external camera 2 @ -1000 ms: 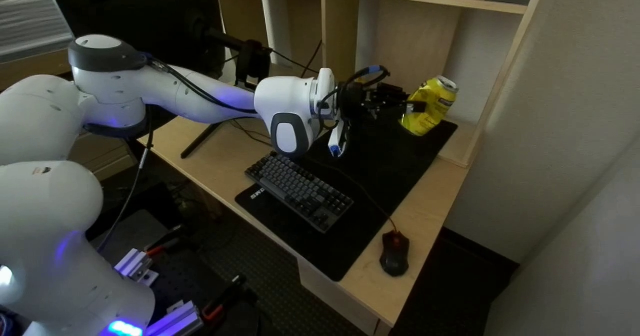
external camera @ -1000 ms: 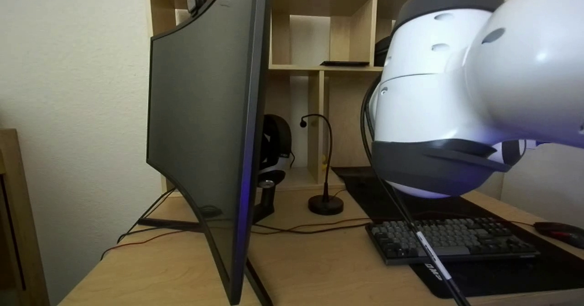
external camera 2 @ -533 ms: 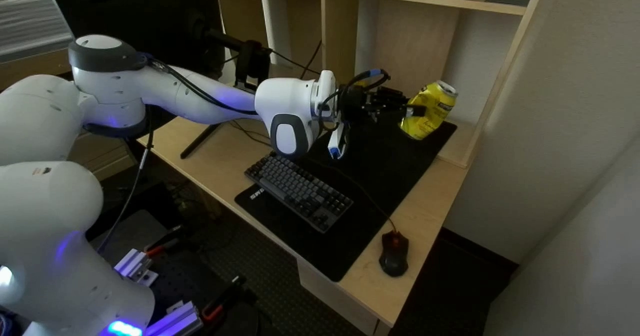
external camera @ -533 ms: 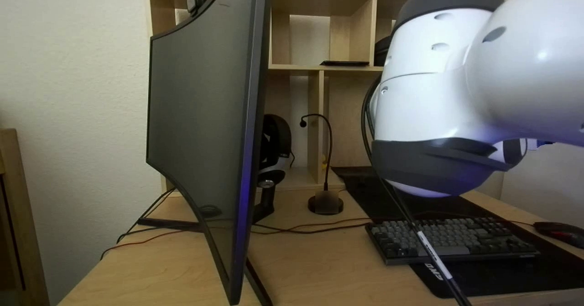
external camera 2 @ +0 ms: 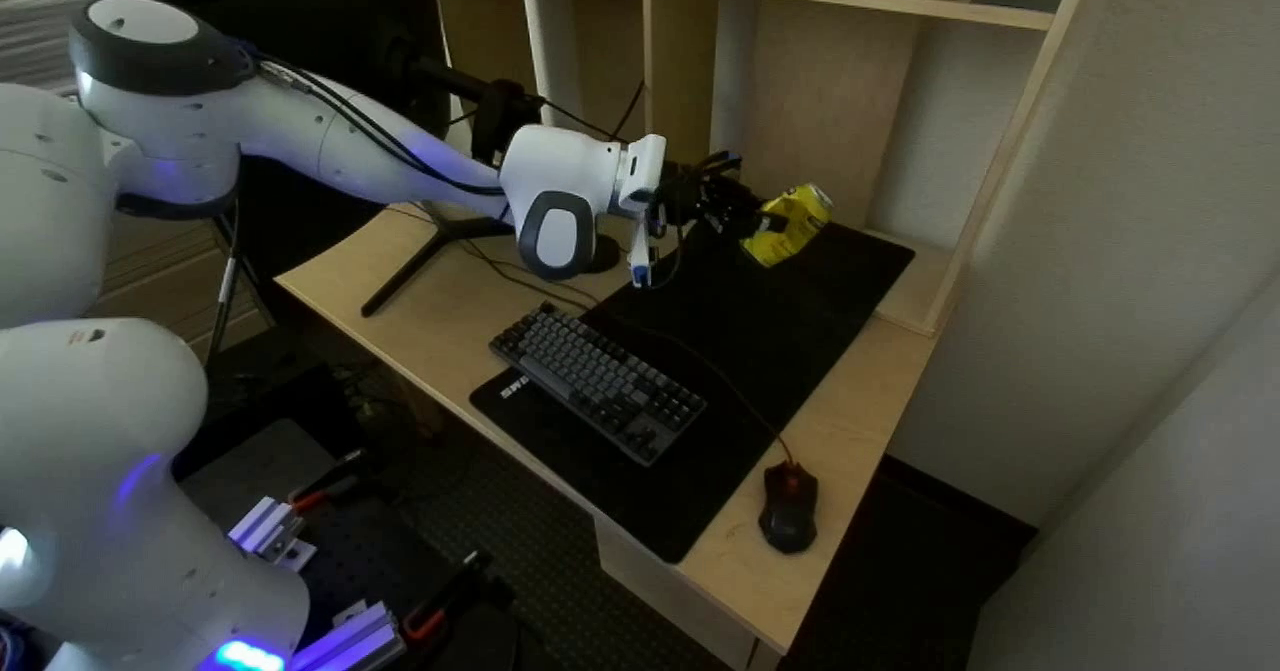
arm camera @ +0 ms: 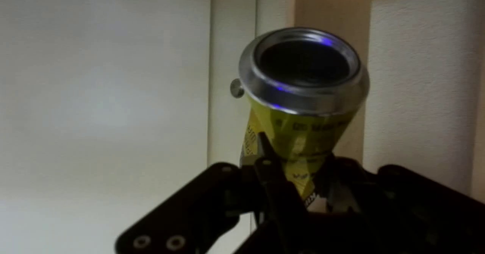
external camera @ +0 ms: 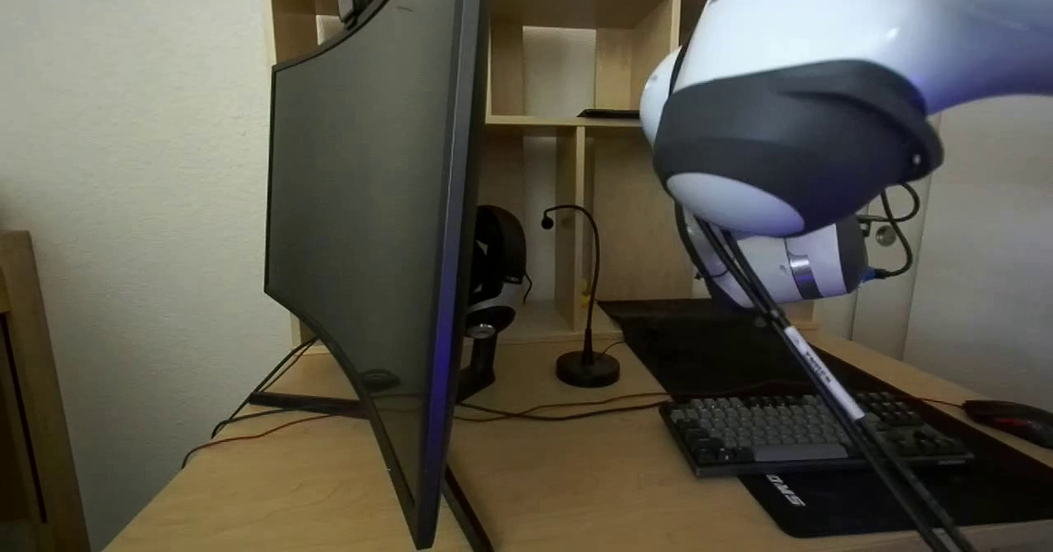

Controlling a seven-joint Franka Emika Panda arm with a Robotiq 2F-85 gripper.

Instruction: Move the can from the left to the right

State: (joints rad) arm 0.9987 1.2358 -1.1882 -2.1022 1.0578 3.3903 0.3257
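The gripper (arm camera: 297,159), clamped on the yellow can (external camera 2: 792,225), had just carried it away from the side wall (external camera 2: 1130,211). In an exterior view the can appeared tilted over the black mat (external camera 2: 745,351), suggesting transfer under way, with placing still ahead.

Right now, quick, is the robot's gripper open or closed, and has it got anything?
Gripper: closed, holding the yellow can.

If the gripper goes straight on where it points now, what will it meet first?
The gripper holds the can, which would probably touch first the shelf's wooden side or the pale surface next to it; depth is unclear.
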